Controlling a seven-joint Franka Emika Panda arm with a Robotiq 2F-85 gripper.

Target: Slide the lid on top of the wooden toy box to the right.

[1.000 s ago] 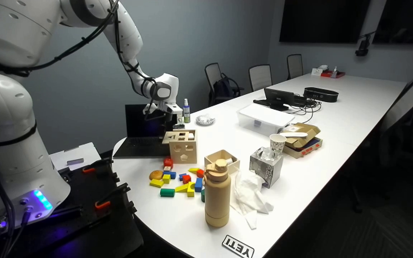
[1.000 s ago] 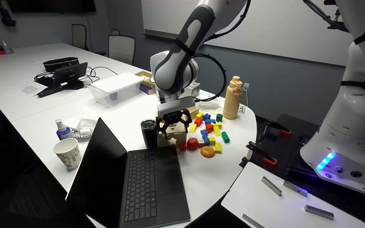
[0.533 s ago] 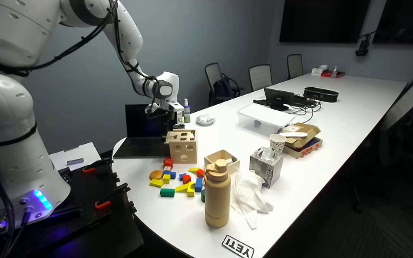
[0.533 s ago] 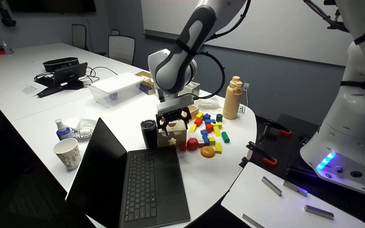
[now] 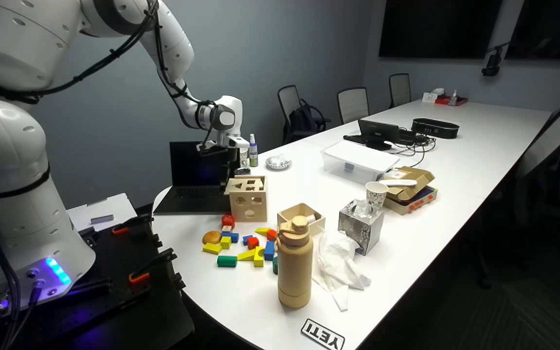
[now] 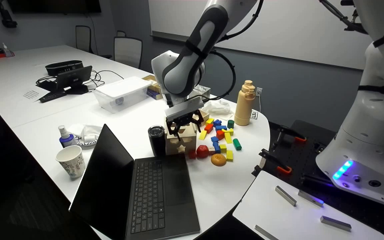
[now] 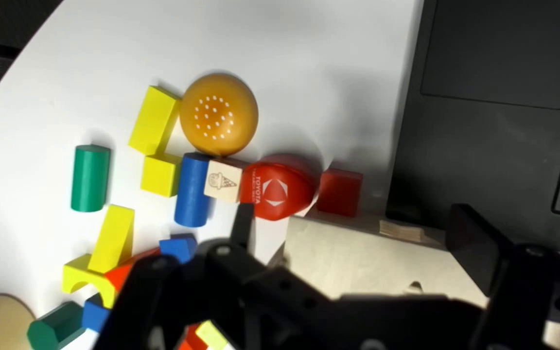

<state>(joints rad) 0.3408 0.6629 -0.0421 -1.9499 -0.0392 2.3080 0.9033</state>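
Note:
The wooden toy box (image 5: pixel 260 211) is a pale cube with dark cut-outs, standing beside the laptop; it also shows in an exterior view (image 6: pixel 171 148). The lid (image 5: pixel 231 188) lies on its top and overhangs slightly on the laptop side. In the wrist view the lid (image 7: pixel 343 253) is a pale panel between my fingers. My gripper (image 7: pixel 353 221) is open wide over the lid, low at the box top (image 6: pixel 189 133). One finger is at the lid's laptop-side edge; I cannot tell if it touches. The other finger stands apart from the opposite edge. The gripper body hides part of the lid.
A laptop (image 6: pixel 165 186) lies beside the box, and a black tumbler (image 6: pixel 157 141) stands close to it. A red rounded toy (image 7: pixel 275 189), a red block (image 7: pixel 341 192) and several coloured blocks lie near. An open wooden tray (image 5: pixel 292 226) and tan bottle (image 5: pixel 294 272) stand farther off.
In an exterior view the lid has slid a little to the right over the box, and its overhang has shrunk. The gripper has shifted slightly with it and its wrist has tilted.

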